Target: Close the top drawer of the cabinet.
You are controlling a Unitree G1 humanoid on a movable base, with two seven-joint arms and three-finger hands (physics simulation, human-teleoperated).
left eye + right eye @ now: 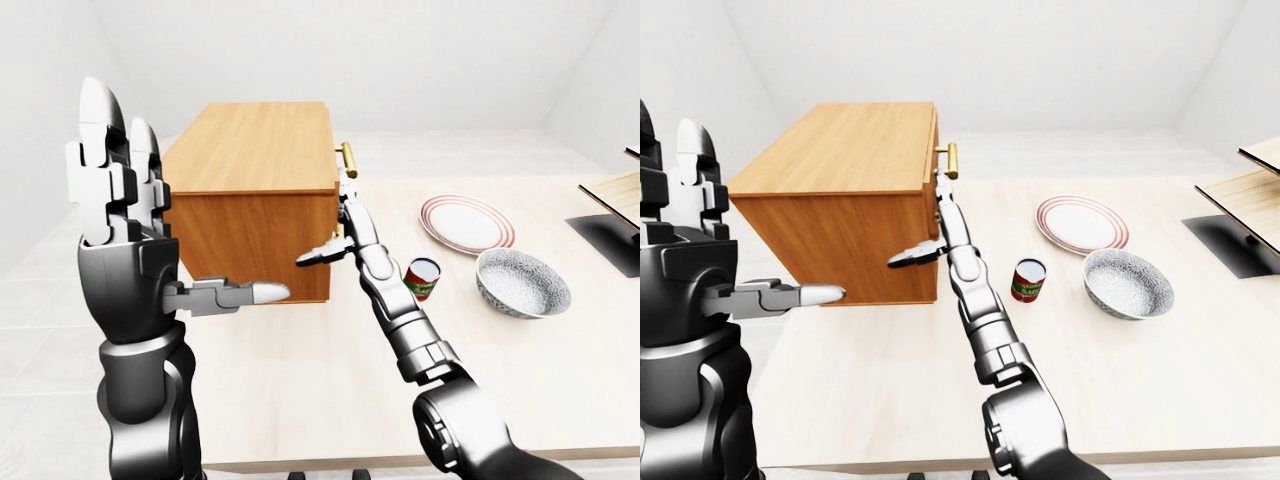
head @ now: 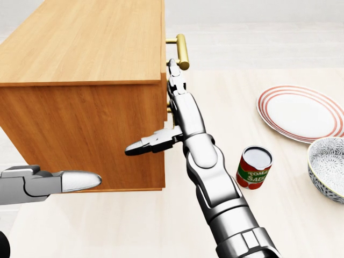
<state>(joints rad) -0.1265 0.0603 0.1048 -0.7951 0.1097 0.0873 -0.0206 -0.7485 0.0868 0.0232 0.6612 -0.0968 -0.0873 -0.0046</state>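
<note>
The wooden cabinet (image 2: pixel 80 70) stands on the pale table (image 2: pixel 161 226), at the left of the head view. Its top drawer sits almost shut, front still sticking out slightly from the cabinet's right face; the brass handle (image 2: pixel 180 49) sticks out further. My right hand (image 2: pixel 173 94) lies open and flat against that face just below the handle, fingers stretched upward and thumb (image 2: pixel 142 145) pointing left across the cabinet's side. My left hand (image 1: pixel 130 220) is raised and open at the left of the left-eye view, apart from the cabinet and holding nothing.
A tomato sauce can (image 2: pixel 254 167) stands right of my right forearm. Further right are a red-rimmed plate (image 2: pixel 301 113) and a patterned bowl (image 2: pixel 328 166). At the far right of the left-eye view, a wooden shelf (image 1: pixel 612 190) sits above a dark base (image 1: pixel 608 240).
</note>
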